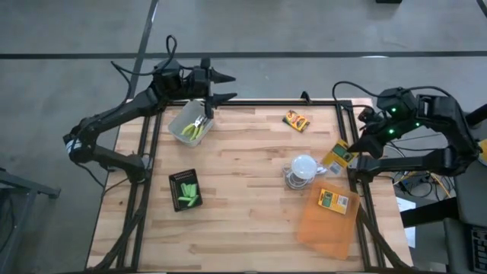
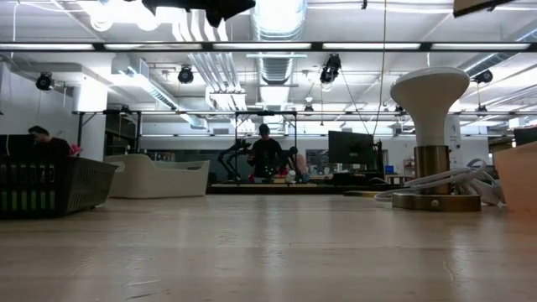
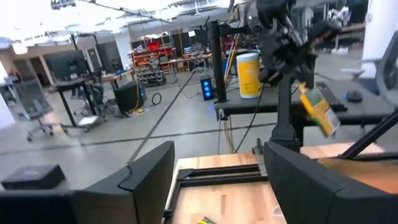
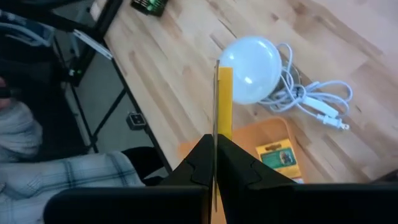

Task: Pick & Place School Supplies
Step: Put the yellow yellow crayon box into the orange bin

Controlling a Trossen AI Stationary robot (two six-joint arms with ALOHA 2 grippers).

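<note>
My right gripper [image 1: 348, 149] is shut on a flat orange-yellow box [image 1: 338, 156] with a green label, near the table's right edge beside the white lamp. My left gripper [image 1: 225, 87] stands open and level above the table's far edge, just past a translucent bin [image 1: 190, 122] that holds two yellow-green-handled plier-like tools [image 1: 196, 126]. A second box [image 1: 297, 120] lies flat on the wood at the far right. A third box [image 1: 335, 200] lies in the orange bin. Green sticks [image 1: 188, 192] lie in the black tray [image 1: 177, 180]. My right gripper pinches the box between its two fingers, one on each flat face, at one end [image 4: 218, 138]. The fingers slant down from the table's right side. The box shows edge-on and sticks out past the fingertips. It is lifted clear of the table and tilted [image 3: 320, 112].
A white domed lamp [image 1: 304, 166] with a coiled cable [image 4: 314, 99] stands close to the held box. The big translucent orange bin stands at the near right corner. Bare wood lies in the table's middle and near left.
</note>
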